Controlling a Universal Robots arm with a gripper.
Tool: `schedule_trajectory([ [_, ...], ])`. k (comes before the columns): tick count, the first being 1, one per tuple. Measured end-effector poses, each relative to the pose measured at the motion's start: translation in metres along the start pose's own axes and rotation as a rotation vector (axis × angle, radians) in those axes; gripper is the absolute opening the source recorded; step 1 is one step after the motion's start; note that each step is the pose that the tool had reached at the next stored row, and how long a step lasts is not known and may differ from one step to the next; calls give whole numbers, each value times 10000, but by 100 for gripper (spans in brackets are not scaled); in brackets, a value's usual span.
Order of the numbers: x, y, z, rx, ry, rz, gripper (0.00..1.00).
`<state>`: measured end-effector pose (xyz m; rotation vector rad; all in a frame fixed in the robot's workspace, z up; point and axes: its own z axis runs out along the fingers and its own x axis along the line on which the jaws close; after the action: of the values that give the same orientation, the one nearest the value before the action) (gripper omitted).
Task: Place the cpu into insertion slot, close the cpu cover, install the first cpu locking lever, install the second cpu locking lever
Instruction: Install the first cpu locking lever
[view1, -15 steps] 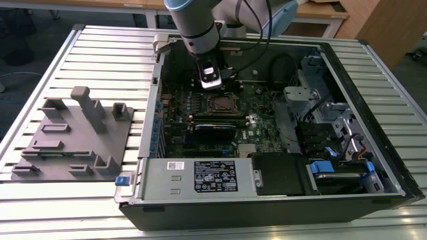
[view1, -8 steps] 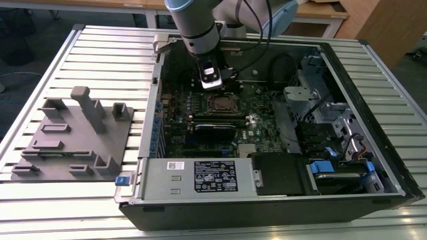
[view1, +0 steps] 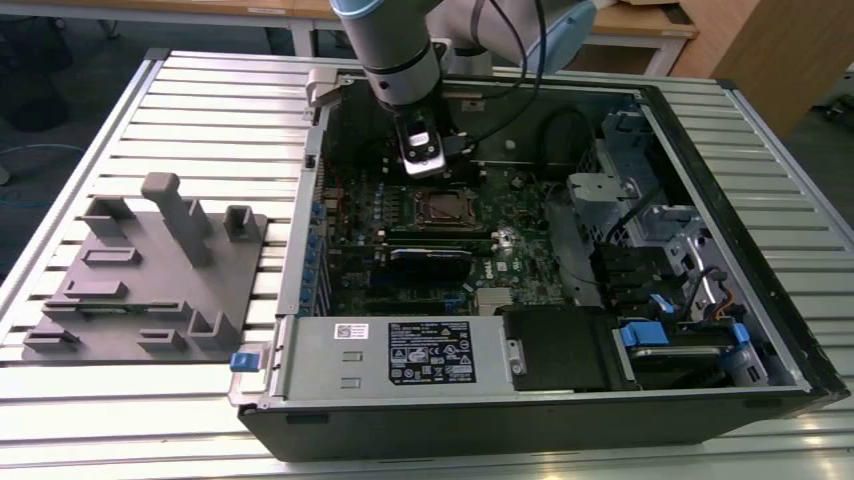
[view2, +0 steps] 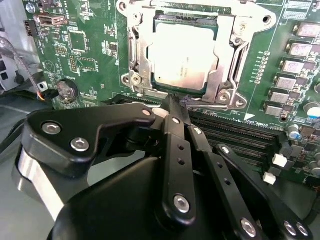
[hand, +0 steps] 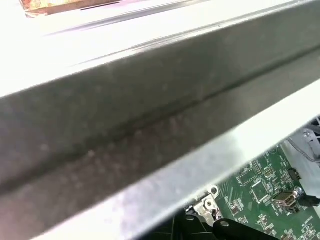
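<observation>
A small, thin, flat square cpu (view2: 182, 57) with a pale silvery face is seen lying flat inside the small square insertion slot (view2: 129, 79) with the brownish-grey metal rim. The thin silvery-brown square cpu cover (view2: 229, 55) with the big window is laid down around it, so the chip's face shows through the window. The black gripper (view2: 172, 101) is held just at the near edge of the cover, and its two fingers are pressed together, with nothing seen between them. In the exterior view the gripper (view1: 424, 160) is hung low inside the open computer case, close above the slot. The chip is judged to be light, stiff and easy to hurt, so it is best held by its side edges and never by its face or underside. The cover is judged to be thin but stiff, and it is best pushed on its metal frame. Little open room is left here. The long black memory slots (view2: 235, 135) are set just beside the slot, and small parts are dotted over the green circuit board (view2: 85, 45) all around. The grey metal case wall (hand: 150, 125) is seen very close in the first wrist view.
</observation>
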<state>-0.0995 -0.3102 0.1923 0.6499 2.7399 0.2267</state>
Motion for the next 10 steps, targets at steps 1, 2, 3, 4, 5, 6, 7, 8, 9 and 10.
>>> schedule_trajectory([
  [1, -1, 6, -1, -2, -1, 0, 10],
  [2, -2, 12, -1, -1, -1, -1, 10],
  [3, -2, 20, 0, 2, -1, 0, 10],
  [4, -3, 30, 2, 4, -1, 0, 10],
  [5, -4, 41, 6, 4, -2, 0, 10],
  [6, -7, 51, 10, 4, -2, -1, 10],
  [7, -12, 60, 13, 11, -6, -1, 10],
  [8, -17, 70, 16, 18, -9, -1, 10],
  [9, -26, 79, 21, 22, -11, -2, 10],
  [10, -39, 86, 26, 28, -14, 1, 10],
])
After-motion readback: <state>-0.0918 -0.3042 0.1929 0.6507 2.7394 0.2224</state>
